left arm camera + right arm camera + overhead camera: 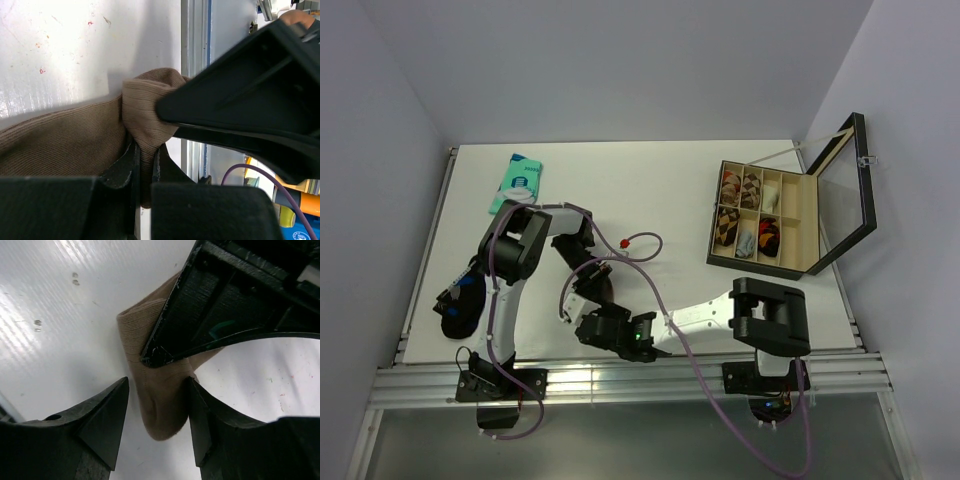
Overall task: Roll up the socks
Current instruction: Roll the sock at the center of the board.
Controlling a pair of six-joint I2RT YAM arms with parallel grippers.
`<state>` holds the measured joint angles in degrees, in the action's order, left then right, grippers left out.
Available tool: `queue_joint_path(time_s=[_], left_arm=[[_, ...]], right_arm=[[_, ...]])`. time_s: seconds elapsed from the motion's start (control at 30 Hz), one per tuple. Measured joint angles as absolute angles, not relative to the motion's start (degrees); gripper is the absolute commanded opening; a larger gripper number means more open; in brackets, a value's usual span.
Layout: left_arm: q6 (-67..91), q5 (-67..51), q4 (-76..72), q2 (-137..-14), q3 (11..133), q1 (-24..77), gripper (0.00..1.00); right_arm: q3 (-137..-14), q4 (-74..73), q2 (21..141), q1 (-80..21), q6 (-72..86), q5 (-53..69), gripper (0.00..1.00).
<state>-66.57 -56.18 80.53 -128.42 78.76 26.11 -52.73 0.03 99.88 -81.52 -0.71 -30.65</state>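
The tan-brown ribbed fabric sock (65, 145) lay stretched flat on the white table (60, 50) near its edge. One end was gathered into a raised, rounded fold, pinched tight and lifted off the surface, the fabric creased there.
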Motion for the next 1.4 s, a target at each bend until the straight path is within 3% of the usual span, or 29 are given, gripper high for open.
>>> queue_joint_path(time_s=[0.23, 0.33, 0.4, 0.43, 0.47, 0.83, 1.07, 1.4], left_arm=[[-66.54, -56.14, 80.51, -128.42, 78.76, 26.11, 0.07], [-66.57, -55.86, 80.60, -128.42, 78.76, 26.13, 0.12], [-66.57, -55.51, 80.71, -128.42, 78.76, 26.11, 0.14], [-66.57, -55.29, 80.71, -128.40, 78.76, 26.09, 0.17], [-66.54, -55.09, 80.68, -128.38, 78.76, 26.11, 0.19], [-63.48, -52.07, 77.19, -124.14, 79.44, 26.30, 0.36], [-56.64, -49.63, 69.91, -116.11, 78.96, 26.44, 0.37], [-32.99, -34.26, 42.30, -96.90, 66.85, 25.41, 0.31]], right_arm=[[-53.15, 1.28, 103.44, -81.52, -2.72, -32.93, 0.58], [-53.98, 1.69, 104.51, -81.47, -3.68, -33.52, 0.50], [-54.43, 2.09, 105.23, -81.36, -4.60, -33.63, 0.28], [-54.48, 2.07, 105.49, -81.34, -5.06, -33.34, 0.03], [-54.59, 1.93, 105.67, -81.34, -5.56, -33.32, 0.00], [-55.48, 0.69, 105.69, -79.85, -5.34, -33.06, 0.00], [-52.49, -0.82, 102.83, -79.02, -2.46, -33.85, 0.00], [-52.31, -10.04, 99.55, -78.76, 2.35, -32.86, 0.00]])
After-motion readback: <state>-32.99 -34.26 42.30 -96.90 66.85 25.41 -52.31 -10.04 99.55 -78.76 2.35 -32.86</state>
